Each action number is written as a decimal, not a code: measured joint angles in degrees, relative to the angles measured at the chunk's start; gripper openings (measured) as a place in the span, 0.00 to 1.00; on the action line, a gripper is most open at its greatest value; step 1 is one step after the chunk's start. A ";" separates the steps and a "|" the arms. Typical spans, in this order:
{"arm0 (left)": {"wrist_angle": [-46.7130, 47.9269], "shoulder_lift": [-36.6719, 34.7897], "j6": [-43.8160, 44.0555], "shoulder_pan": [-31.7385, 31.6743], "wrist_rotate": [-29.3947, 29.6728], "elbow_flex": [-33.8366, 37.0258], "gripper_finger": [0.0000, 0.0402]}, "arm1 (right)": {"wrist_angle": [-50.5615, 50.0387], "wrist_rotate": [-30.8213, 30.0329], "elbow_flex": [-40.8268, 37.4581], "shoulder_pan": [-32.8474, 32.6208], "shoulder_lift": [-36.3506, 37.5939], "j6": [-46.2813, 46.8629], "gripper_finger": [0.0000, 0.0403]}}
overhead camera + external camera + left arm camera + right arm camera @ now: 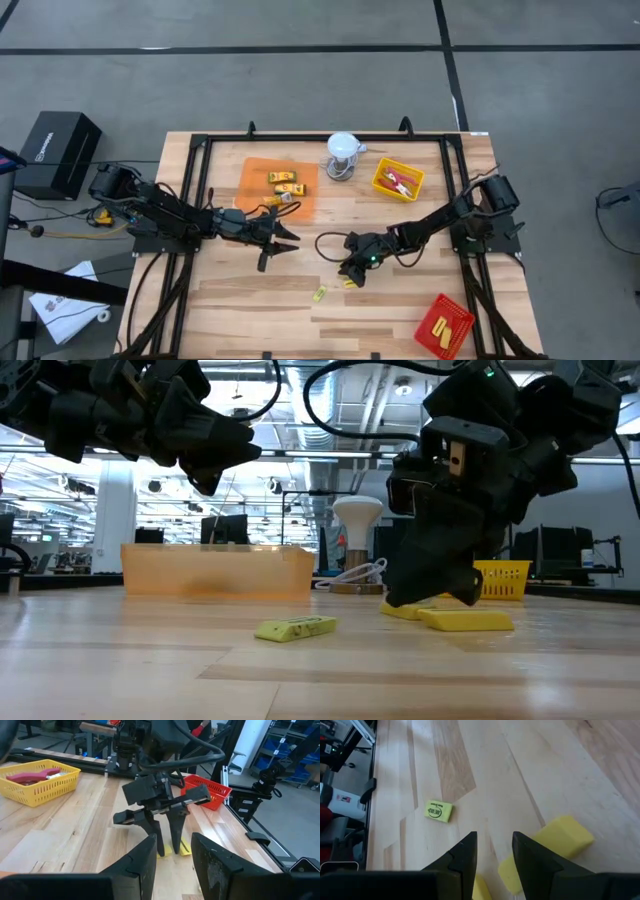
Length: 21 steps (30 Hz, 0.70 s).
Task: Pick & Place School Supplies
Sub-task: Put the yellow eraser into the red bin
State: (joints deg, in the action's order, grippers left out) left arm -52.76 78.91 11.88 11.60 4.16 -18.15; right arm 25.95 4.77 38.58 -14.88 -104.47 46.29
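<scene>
Three small yellow blocks [565,837] lie on the table by my right gripper [350,272]; they also show in the low view [465,621]. The gripper is open and points down, its fingertips low among the blocks [172,849]. A yellow packet with a dark label [320,294] lies flat nearer the front; it also shows in the right wrist view [439,811] and in the low view [295,628]. My left gripper [272,240] is open and empty, held above the table left of centre. My right gripper comes down from above beside yellow blocks [507,870] that lie on the table. I cannot tell whether the fingers touch them.
An orange tray [250,172] with yellow packets lies at the far left. A yellow basket [382,185] with red-handled scissors stands at the far right, and a red basket [432,310] with yellow blocks at the near right. A white domed object [343,148] stands at the far middle.
</scene>
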 joint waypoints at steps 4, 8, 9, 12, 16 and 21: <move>0.01 0.00 0.00 0.00 0.00 0.02 0.29 | -1.71 1.32 -0.06 0.65 1.09 -1.07 0.29; 0.01 0.00 0.00 0.00 0.02 0.02 0.29 | -5.10 1.77 -0.15 1.10 2.78 -1.72 0.29; 0.03 0.00 0.02 0.00 0.02 0.02 0.29 | -5.69 1.75 -0.20 1.10 3.24 -1.75 0.29; 0.05 0.00 0.00 0.00 0.02 0.02 0.29 | -6.80 1.68 -0.31 1.12 4.20 -2.53 0.29; 0.25 0.00 0.00 0.00 0.02 0.02 0.29 | -7.38 1.36 -0.36 1.27 5.43 -2.91 0.29; 0.24 0.00 0.02 0.00 0.04 0.02 0.29 | -6.69 1.33 -0.35 1.53 7.18 -3.70 0.29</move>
State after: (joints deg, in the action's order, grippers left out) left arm -52.52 78.91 11.90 11.60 4.21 -18.13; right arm 19.26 6.10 38.23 -13.35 -97.29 42.58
